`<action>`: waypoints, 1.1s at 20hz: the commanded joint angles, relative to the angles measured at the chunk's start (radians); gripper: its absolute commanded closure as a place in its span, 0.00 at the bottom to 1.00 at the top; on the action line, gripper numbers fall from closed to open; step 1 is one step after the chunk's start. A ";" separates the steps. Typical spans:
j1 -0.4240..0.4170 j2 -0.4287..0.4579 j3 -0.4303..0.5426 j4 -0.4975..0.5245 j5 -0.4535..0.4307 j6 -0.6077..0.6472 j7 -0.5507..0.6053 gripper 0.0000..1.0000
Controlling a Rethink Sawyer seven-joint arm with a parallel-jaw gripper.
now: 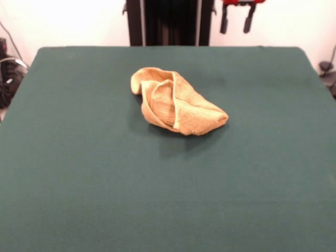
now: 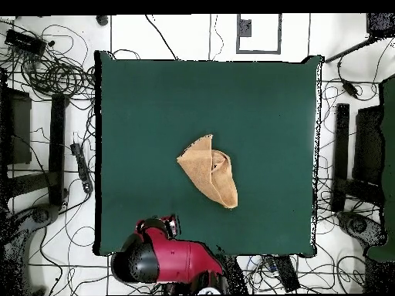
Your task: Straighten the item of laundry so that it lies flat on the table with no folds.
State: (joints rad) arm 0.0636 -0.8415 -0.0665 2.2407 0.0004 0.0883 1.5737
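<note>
The towel (image 1: 176, 102) lies bunched and folded over itself near the middle of the counter (image 1: 79, 173), well apart from the claw (image 1: 237, 20), which hangs drawn back above the counter's edge, its two fingers parted and empty. Pinching through several layers would likely only drag the bundle, not unfold it.

Green table (image 1: 79, 173) w/ crumpled towel (image 1: 176, 102) near centre

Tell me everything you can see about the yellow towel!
The towel is small, golden yellow-orange and fluffy like terry cloth, with a paler hemmed edge curving across its top. It is crumpled and folded over itself, not flat. It lies near the middle of the green table. Only the table touches it.
</note>
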 commanded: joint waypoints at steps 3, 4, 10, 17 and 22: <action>0.002 -0.079 0.069 0.113 0.013 0.040 0.205 0.00; 0.003 -0.081 0.069 0.119 0.013 0.038 0.206 0.00; 0.008 -0.100 0.068 0.144 0.016 0.037 0.208 0.00; 0.010 -0.097 0.069 0.145 0.021 0.034 0.207 0.00; -0.004 -0.102 0.080 0.117 0.035 0.079 0.194 0.00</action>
State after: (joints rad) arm 0.0637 -0.9579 -0.0668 2.3196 0.0004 0.0885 1.5737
